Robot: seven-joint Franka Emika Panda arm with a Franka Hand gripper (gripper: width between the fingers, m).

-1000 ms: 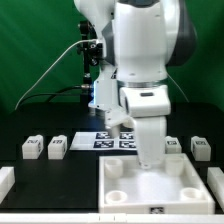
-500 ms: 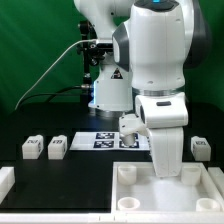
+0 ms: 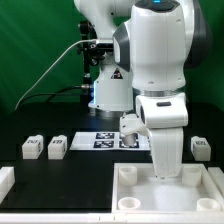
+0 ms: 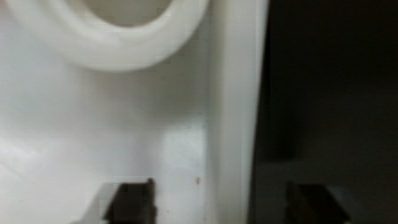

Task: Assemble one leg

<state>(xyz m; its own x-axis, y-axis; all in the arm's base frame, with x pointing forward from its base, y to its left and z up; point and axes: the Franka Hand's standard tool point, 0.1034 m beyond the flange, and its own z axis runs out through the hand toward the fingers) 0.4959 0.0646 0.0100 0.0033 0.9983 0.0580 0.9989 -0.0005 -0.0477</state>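
Fingers (image 4: 128, 203) apart, empty, astride smooth white panel (image 4: 71, 150) rim; stubby tagged leg (image 3: 31, 148) aside.

On the table (image 3: 80, 172), nearest the exterior camera: the panel (image 3: 165, 200), a socket (image 3: 128, 174) in its corner toward the exterior view's left. Behind the panel: the marker board (image 3: 105, 140). Behind the panel and off to the exterior view's left: the inner leg (image 3: 57, 147), then the outer leg (image 3: 32, 148) just beside it. Behind the panel toward the exterior view's right: a third leg (image 3: 201, 148). Astride the panel's edge: the gripper (image 4: 219, 200), one fingertip (image 4: 128, 202) over the panel, the other over the table.
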